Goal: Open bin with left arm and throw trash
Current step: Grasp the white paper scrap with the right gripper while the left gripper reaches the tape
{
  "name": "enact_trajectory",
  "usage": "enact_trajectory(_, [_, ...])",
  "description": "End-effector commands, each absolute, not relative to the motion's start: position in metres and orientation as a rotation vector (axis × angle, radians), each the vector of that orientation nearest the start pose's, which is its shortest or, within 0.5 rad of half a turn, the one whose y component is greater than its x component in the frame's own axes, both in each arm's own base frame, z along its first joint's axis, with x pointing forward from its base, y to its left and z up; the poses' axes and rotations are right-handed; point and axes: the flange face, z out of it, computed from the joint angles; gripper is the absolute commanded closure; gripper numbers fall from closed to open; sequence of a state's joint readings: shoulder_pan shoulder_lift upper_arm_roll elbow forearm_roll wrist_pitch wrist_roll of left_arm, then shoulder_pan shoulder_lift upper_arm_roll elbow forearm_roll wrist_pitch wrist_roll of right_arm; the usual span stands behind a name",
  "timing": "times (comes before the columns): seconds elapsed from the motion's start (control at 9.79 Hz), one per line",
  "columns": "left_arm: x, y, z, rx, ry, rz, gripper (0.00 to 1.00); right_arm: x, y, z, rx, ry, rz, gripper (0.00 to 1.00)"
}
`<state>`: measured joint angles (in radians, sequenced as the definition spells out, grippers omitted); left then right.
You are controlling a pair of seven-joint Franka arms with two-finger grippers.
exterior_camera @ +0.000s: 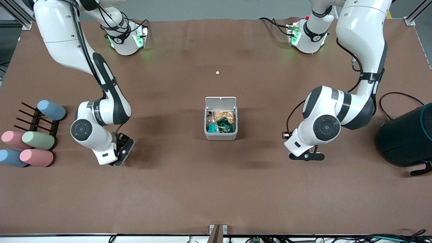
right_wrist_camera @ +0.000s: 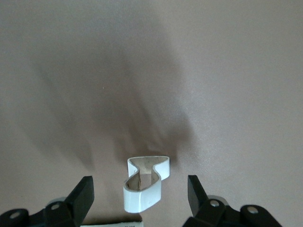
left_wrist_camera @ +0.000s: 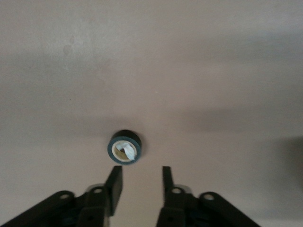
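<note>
Bin (exterior_camera: 220,134) mid-worktop, lid up | left end effector (left_wrist_camera: 141,178) parted, empty, by tape roll (left_wrist_camera: 124,147) | right end effector (right_wrist_camera: 140,189) wide, straddling curled white strip (right_wrist_camera: 144,183) | risk: off-centre jaws nudge roll away

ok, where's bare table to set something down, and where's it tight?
Bare: the wide strip nearer the front camera than the bin, and the stretch between bin and arm bases, apart from a small white dot. Tight: pastel cylinders at the right arm's end, dark teal cylinder at the left arm's end.
</note>
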<state>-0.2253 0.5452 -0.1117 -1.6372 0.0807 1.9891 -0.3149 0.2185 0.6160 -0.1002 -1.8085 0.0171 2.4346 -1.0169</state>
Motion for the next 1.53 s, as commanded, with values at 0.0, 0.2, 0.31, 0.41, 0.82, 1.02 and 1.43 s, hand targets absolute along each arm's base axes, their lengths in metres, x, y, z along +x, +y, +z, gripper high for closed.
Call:
enact_trajectory(0.0, [0.584,-0.201,0.272,-3.072,0.101,0.146,0.01,0.652,0.080,0.202,-2.660,-1.730,0.003,0.26])
enact_trajectory(0.2, [0.576,-0.197,0.252,-3.054,0.132,0.134,0.01,0.653,0.071,0.203,-2.673,-1.710,0.004,0.44])
enact_trajectory(0.31, [0.565,-0.193,0.232,-3.039,0.175,0.113,0.01,0.653,0.071,0.202,-2.672,-1.709,0.006,0.50])
enact_trajectory(0.41, [0.565,-0.174,0.223,-3.050,0.137,0.088,0.01,0.653,0.070,0.202,-2.675,-1.705,0.006,0.58])
enact_trajectory(0.82, [0.566,-0.159,0.201,-3.048,0.129,0.090,0.02,0.652,0.071,0.203,-2.676,-1.635,-0.005,0.79])
enact_trajectory(1.02, [0.564,-0.160,0.188,-3.055,0.135,0.093,0.02,0.651,0.073,0.209,-2.663,-1.611,0.014,0.89])
enact_trajectory(1.43, [0.557,-0.163,0.173,-3.062,0.143,0.099,0.33,0.667,0.114,0.253,-2.577,-1.412,-0.012,0.91])
